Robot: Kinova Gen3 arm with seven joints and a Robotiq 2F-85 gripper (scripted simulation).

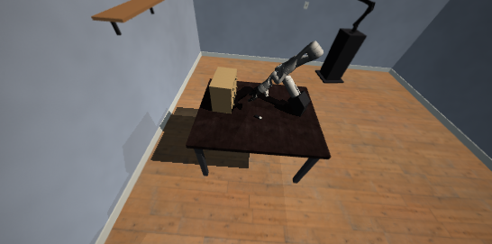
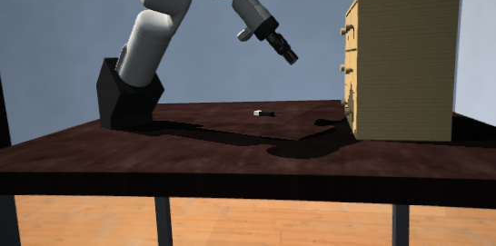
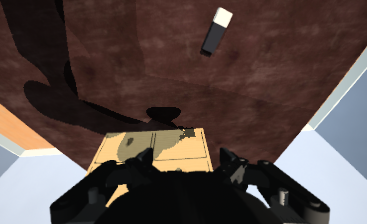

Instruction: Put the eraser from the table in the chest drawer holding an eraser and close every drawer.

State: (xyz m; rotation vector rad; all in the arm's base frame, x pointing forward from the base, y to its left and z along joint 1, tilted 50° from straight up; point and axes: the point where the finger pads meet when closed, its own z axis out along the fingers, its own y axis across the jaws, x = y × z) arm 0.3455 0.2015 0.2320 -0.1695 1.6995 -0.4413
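Pincer of mine is fully open, holding nothing, tilted toward the pale wooden chest, probably for opening a drawer first. In wrist view, the black-and-white block eraser lies on the counter toward one o'clock.

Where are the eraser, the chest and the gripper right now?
Eraser (image 1: 258, 117) (image 2: 264, 113) (image 3: 216, 31): top, exterior, wrist; its body.
Chest (image 1: 221, 98) (image 2: 406, 68) (image 3: 184, 145): top and exterior, side panel; wrist, drawer front.
Gripper (image 1: 253, 98) (image 2: 292, 60) (image 3: 186, 155): top, exterior, wrist; midway between fingertips.
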